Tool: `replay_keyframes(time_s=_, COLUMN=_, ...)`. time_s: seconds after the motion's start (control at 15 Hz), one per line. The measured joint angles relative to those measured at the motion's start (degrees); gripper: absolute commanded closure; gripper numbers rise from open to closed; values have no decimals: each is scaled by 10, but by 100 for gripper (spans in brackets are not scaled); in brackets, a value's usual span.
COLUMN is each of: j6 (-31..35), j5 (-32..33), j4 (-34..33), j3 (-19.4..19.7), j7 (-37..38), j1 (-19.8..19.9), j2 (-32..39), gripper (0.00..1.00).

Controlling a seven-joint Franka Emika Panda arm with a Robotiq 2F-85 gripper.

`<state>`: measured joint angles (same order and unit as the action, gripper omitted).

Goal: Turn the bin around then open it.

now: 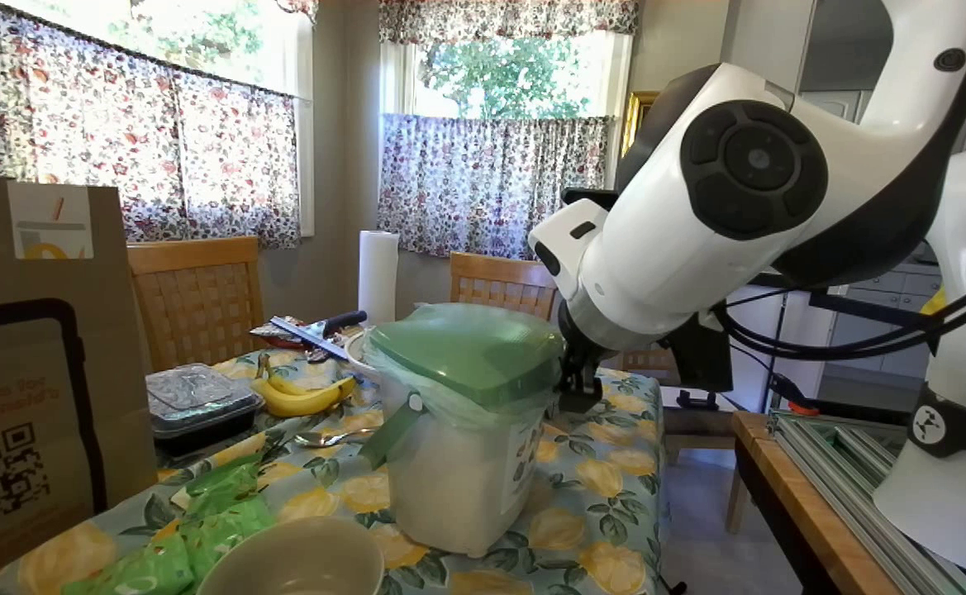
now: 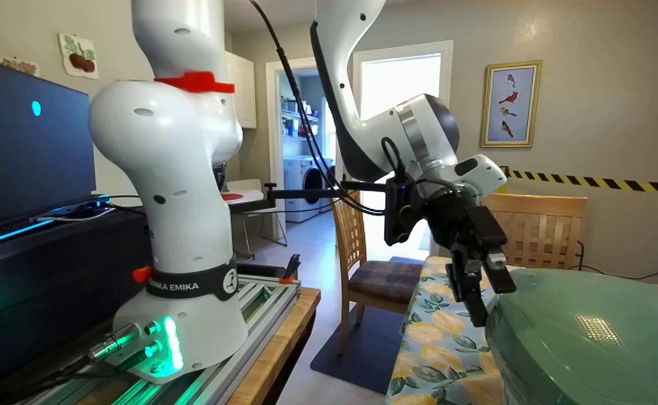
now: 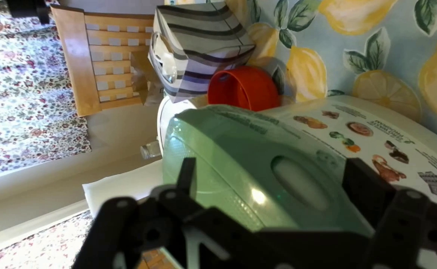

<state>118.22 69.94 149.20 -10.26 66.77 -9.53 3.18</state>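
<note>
While the black two-fingered tool (image 2: 493,302) stands spread, gripping nothing, the upright off-white plastic bin (image 1: 454,475) on the lemon-patterned worktop (image 1: 635,483) sits just ahead of it, its closed green lid (image 1: 470,349) presenting an oval recess (image 3: 301,183) to the tool.

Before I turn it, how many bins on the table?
1: the bin, right of the bowl in an exterior view, near the pincer in the wrist view; others could hide behind it or the bag.
</note>
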Motion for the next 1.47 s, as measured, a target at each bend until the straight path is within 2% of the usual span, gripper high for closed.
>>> replay_keyframes(time_s=1.47, j6=-78, j5=-43, j4=-24, j3=-16, j7=40, j1=-18, j2=-14, gripper=0)
